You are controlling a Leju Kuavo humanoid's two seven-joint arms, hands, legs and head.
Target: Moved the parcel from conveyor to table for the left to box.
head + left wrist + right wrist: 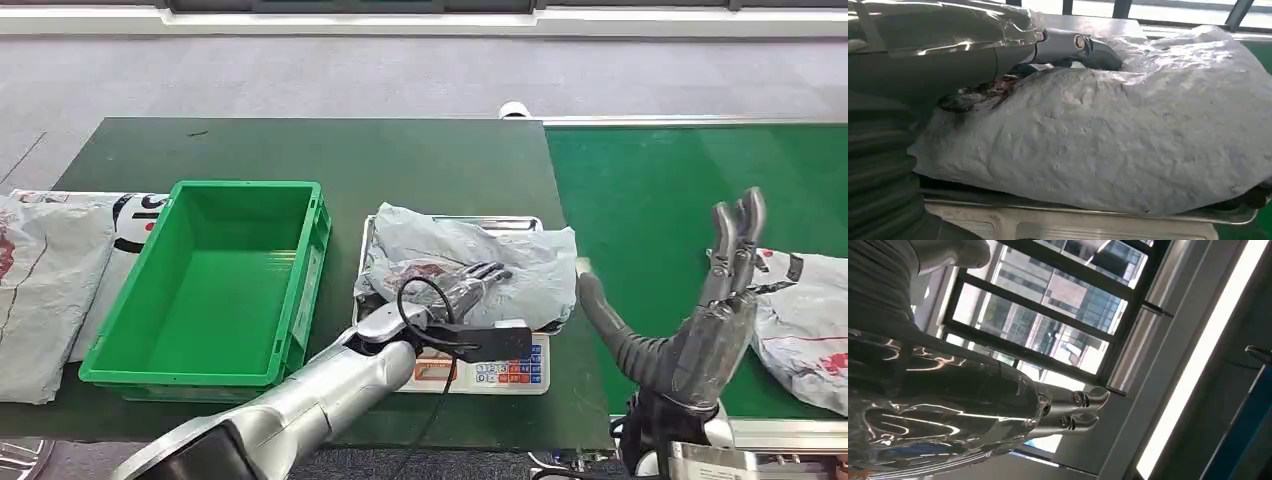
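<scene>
Left hand: the silver, many-fingered left hand [470,285] lies flat on top of the parcel, dark fingers [1068,46] stretched along its upper face and not closed round anything (nothing pinched or lifted).
Parcel: a crumpled pale grey plastic mailer bag [470,262], soft and wrinkled, directly beneath the left hand; a dark reddish patch shows through the film by the palm. In the left wrist view its surface is pebbled and creased.
Scale: a flat weighing scale with a shiny steel pan [520,223] and a white front panel of coloured keys sits under the parcel, just below the left wrist.
Right hand: the dark, glossy right hand [715,300] stands upright off the parcel's right side, fingers straight and together pointing up, thumb spread wide, holding nothing.
Second parcel: a white plastic bag with red and black print [805,325] lies just beyond the right hand, on the belt.
Bin: a bright green rectangular plastic crate [215,285], smooth-walled, stands just left of the left arm.
Far left: more printed white bags [50,290] lie past the crate.
Surfaces: dark green matte table [330,150] under crate and scale; brighter green conveyor belt [640,190] beside it.
Room: grey carpeted floor [300,75] beyond.
</scene>
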